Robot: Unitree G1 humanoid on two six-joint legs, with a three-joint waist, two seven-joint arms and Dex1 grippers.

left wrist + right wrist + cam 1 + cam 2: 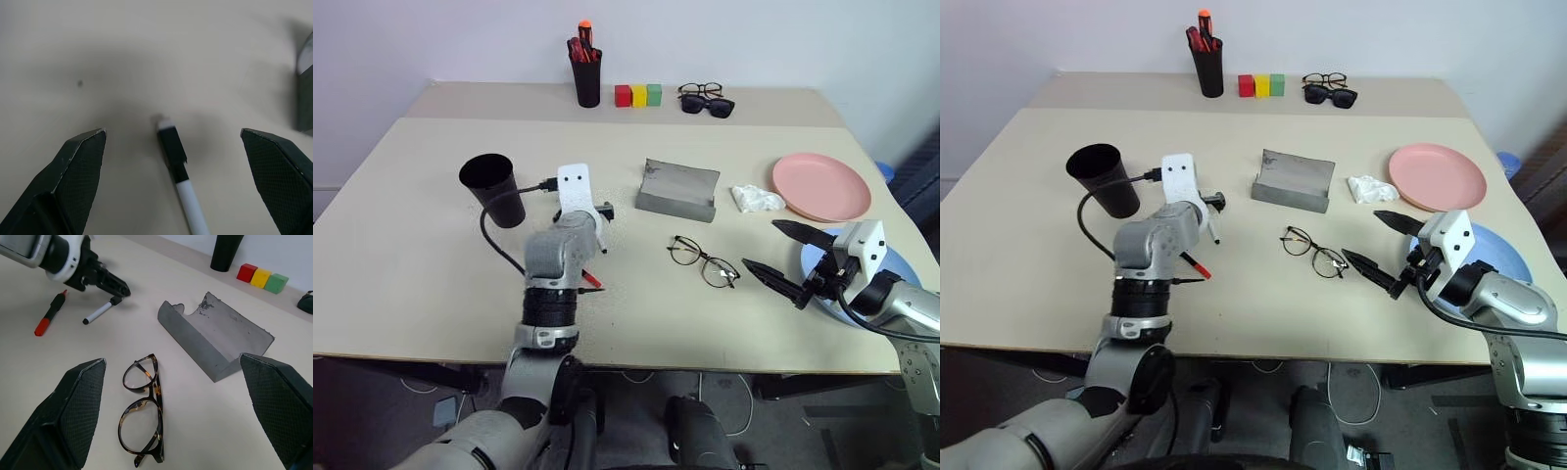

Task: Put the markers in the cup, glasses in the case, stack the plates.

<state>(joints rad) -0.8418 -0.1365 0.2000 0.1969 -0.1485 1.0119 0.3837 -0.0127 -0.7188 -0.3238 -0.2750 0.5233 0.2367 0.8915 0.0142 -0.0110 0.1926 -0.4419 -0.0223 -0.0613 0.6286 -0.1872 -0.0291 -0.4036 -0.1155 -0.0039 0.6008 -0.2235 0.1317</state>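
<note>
My left gripper [172,131] is open and points down at the table over the white marker [182,183], whose black end lies between the fingers without touching them. The black marker with the red tip [1193,262] lies beside my left forearm. Back left of that hand, the black cup [492,188] stands upright. The glasses [703,260] lie folded mid-table in front of the grey case [677,189], which lies open. My right gripper [761,244] is open and hovers just right of the glasses, above the blue plate [1510,251]. Behind it sits the pink plate [821,186].
A black pen holder with red and orange pens [587,73], three coloured blocks [638,95] and two more pairs of glasses [707,101] line the far edge. A crumpled white tissue [757,199] lies between the case and the pink plate.
</note>
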